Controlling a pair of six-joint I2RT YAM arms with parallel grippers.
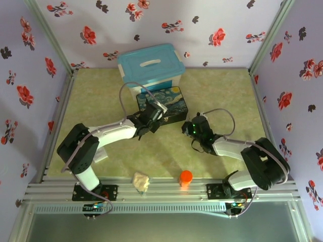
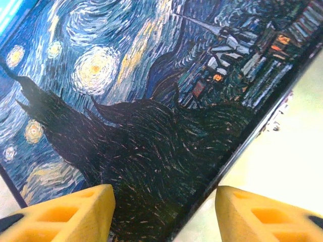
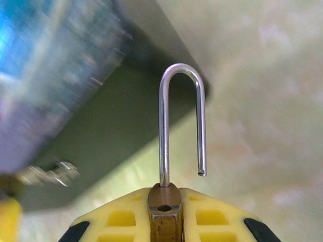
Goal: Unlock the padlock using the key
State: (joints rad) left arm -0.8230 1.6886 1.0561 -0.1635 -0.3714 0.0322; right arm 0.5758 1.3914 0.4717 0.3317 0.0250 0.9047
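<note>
A: What could go wrong here, biggest thing first?

B: The tin, mid-tabletop. The left gripper hangs over the tin's near left corner, jaws wide apart with nothing held. Any low move from there would shove the tin toward the other arm.

A: And the right gripper?

B: Just right of the tin, the right gripper is closed tight on the padlock, pinching its narrow brass body. The shackle points toward the tin's side wall, and one leg hangs free of the body (so I'd judge the lock already sprung). A knock of that loop against the tin could twist the padlock out of the pads or hook it on the edge.

A: The key?

B: I cannot make it out. A silver bit sits against the tin's side, but whether it's latch or key I cannot tell. If the key sits hidden in the padlock, it could drop unnoticed.
</note>
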